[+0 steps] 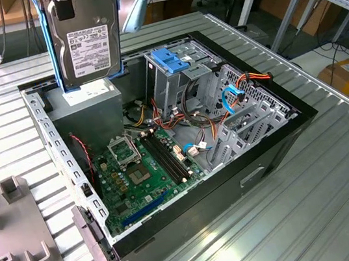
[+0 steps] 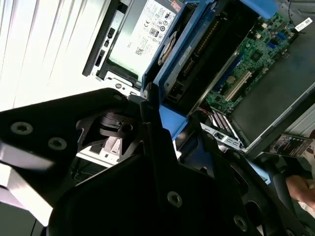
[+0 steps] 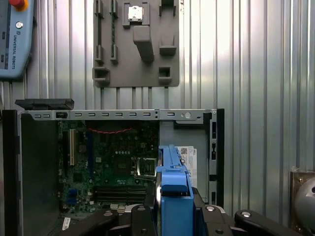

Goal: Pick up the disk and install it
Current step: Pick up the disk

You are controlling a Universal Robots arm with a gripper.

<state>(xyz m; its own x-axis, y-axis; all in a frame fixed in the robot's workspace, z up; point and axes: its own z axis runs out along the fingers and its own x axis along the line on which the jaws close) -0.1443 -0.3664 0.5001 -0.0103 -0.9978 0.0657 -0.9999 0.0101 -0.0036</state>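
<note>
Ribbed silver metal counter (image 1: 305, 216). Open black computer case (image 1: 248, 182) lies on its side mid-counter. Grey slotted fixture plate (image 1: 16, 259) lies flat at the exterior view's left, apart from the case. In the first wrist view, a blue-grey teach pendant (image 3: 15, 39) lies near the plate.

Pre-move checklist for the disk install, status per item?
1. Grip: ok. The claw is shut on the disk, which hangs upright with its blue carrier frame between the fingers.
2. Clearance below: cannot tell. The disk is held over the power-supply box, and the gap between them does not show.
3. Drive cage bay free: cannot tell.
4. Cables out of the way: not ok. Loose ones lie right beside the cage.
5. Case open: ok. The side is off and the motherboard is exposed.
</note>
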